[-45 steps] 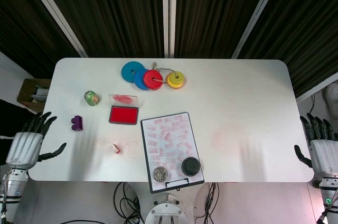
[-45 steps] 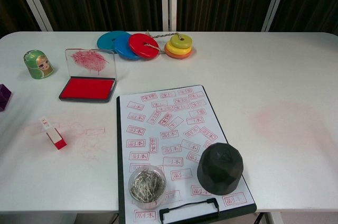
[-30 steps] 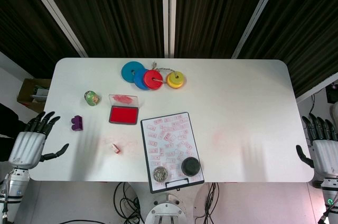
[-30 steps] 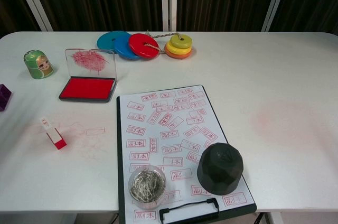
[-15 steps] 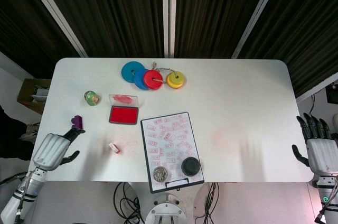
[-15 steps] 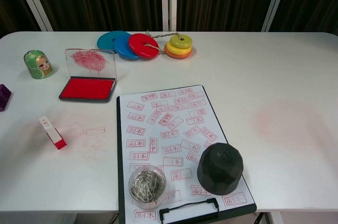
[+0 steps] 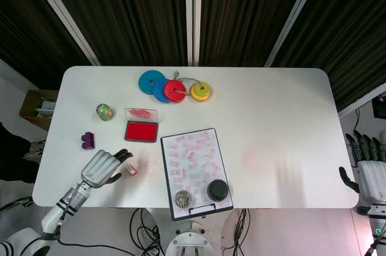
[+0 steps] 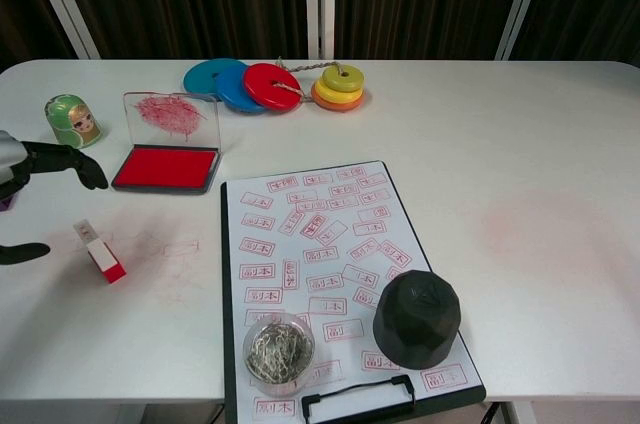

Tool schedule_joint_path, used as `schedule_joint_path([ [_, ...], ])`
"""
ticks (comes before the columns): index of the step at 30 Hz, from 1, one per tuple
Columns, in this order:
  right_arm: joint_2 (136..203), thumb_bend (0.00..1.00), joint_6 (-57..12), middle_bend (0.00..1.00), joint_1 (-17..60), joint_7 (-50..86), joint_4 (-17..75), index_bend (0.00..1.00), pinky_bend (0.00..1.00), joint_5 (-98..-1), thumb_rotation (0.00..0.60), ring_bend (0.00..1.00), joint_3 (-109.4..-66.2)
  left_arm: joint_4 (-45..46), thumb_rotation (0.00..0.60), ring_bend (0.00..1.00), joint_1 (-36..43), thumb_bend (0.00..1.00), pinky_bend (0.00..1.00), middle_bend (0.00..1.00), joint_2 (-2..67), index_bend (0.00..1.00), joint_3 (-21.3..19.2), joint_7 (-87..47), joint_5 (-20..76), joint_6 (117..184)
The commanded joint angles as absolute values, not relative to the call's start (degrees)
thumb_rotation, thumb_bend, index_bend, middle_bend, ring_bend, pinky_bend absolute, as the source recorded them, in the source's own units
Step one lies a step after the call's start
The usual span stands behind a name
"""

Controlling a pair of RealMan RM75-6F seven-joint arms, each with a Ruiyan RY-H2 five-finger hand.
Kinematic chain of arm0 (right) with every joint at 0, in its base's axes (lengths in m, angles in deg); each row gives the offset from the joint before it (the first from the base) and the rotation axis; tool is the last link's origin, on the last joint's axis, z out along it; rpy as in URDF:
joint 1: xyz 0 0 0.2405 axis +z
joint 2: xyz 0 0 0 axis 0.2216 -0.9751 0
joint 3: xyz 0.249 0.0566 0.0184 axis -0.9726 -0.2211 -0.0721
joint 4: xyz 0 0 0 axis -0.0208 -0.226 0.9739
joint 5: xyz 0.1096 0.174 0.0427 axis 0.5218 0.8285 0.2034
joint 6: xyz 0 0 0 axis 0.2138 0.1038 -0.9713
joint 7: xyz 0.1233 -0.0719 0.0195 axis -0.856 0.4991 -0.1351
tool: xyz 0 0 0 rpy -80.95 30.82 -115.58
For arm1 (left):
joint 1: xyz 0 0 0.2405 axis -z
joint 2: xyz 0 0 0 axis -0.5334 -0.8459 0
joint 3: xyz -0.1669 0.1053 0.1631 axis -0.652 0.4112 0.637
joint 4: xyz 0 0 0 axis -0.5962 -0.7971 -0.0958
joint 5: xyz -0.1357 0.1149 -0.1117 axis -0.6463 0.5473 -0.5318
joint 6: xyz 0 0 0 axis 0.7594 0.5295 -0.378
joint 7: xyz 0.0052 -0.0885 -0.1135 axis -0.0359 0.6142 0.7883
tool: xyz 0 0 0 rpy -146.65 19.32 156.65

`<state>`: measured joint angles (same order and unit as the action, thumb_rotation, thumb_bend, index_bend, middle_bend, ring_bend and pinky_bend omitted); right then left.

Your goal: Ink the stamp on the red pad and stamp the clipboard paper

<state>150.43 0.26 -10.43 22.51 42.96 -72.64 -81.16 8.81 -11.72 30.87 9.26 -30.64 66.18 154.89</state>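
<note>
left hand released, fingers apart, just beside stamp; right hand released.

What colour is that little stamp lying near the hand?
The stamp is white with a red end, clearest in the chest view.

Blue, red and yellow-on-orange discs lay strung on a cord at the table's far edge, overlapping. A small green doll stood near the left side, a purple block nearer the left edge in the head view. A black faceted dome and a clear cup of paper clips sat close to each other near the front edge. A cardboard box sat on the floor left of the table.
</note>
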Motion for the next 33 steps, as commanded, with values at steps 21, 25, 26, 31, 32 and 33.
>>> schedule_joint_path([
  [21,150.9,0.28,-0.4,0.00,-10.4,21.9,42.0,0.00,0.00,-72.1,0.600,0.00,-81.2,-1.9,0.600,0.94,-10.1,0.33,0.98,0.44,38.3,0.44,12.1,-27.9,68.3,157.6],
  [25,150.9,0.28,-0.5,0.00,-10.4,21.9,41.9,0.00,0.00,-72.1,0.600,0.00,-81.2,-2.5,0.600,0.94,-9.8,0.34,0.98,0.44,38.7,0.44,12.3,-27.3,68.1,157.7],
  [26,150.9,0.28,-0.5,0.00,-10.4,21.9,41.9,0.00,0.00,-72.0,0.600,0.00,-81.2,-2.7,0.600,0.94,-9.7,0.34,0.98,0.44,38.8,0.44,12.4,-27.2,68.2,157.8],
  [31,151.0,0.28,-0.5,0.00,-10.4,21.7,41.7,0.00,0.00,-71.8,0.600,0.00,-81.3,-3.6,0.600,0.94,-9.5,0.34,0.98,0.45,39.4,0.45,12.6,-26.4,68.3,158.3],
  [32,151.0,0.28,-0.5,0.00,-10.4,21.7,41.7,0.00,0.00,-71.9,0.600,0.00,-81.3,-3.8,0.600,0.94,-9.4,0.34,0.98,0.45,39.5,0.45,12.7,-26.3,68.4,158.5],
  [33,151.0,0.28,-0.5,0.00,-10.4,21.7,41.6,0.00,0.00,-71.9,0.600,0.00,-81.3,-3.9,0.600,0.94,-9.4,0.34,0.98,0.46,39.6,0.46,12.7,-26.1,68.4,158.6],
])
